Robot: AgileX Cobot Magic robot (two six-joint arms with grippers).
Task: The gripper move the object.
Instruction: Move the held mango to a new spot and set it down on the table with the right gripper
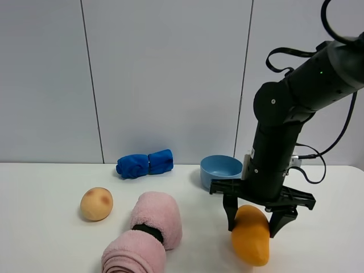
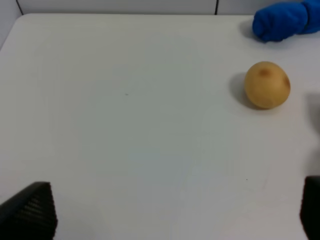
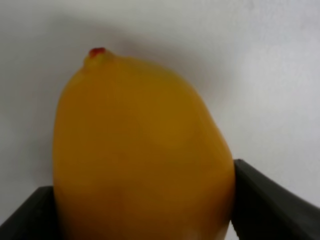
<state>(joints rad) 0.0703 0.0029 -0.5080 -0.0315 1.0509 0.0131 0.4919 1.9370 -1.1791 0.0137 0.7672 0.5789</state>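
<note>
Between the fingers (image 1: 230,215) of the right tool (image 1: 254,222), the mango (image 1: 251,239) is lying lengthwise. Its upper end is sitting in the gap, and its longer end is sticking out past the fingertips toward the front of the surface (image 1: 45,244). The high camera is showing the whole arrangement, with the black arm reaching down over the fruit and the two fingers straddling it from either side. That view is not settling whether the mango is resting on the surface or hanging just clear of it.

The right wrist camera is giving what the high one cannot. Up close, the fruit is filling most of the picture, its small reddish tip is pointing away from the tool, and each black finger is lying against a flank with no gap showing. The right tool is therefore standing partly spread, closed to the width of the mango and gripping it.

Just behind this tool a blue bowl (image 1: 220,170) is sitting. On its left-arm side a pink rolled towel (image 1: 159,219), a tan peach (image 1: 96,203) and, farther back, a blue bundled cloth (image 1: 145,164) are lying apart from one another.

The left tool (image 2: 170,210) is showing only in its own wrist camera. Its fingertips are sitting at opposite edges of that picture, spread wide and gripping nothing, with bare surface between them. Ahead of it and off to one side the peach is sitting, with the blue cloth beyond.
</note>
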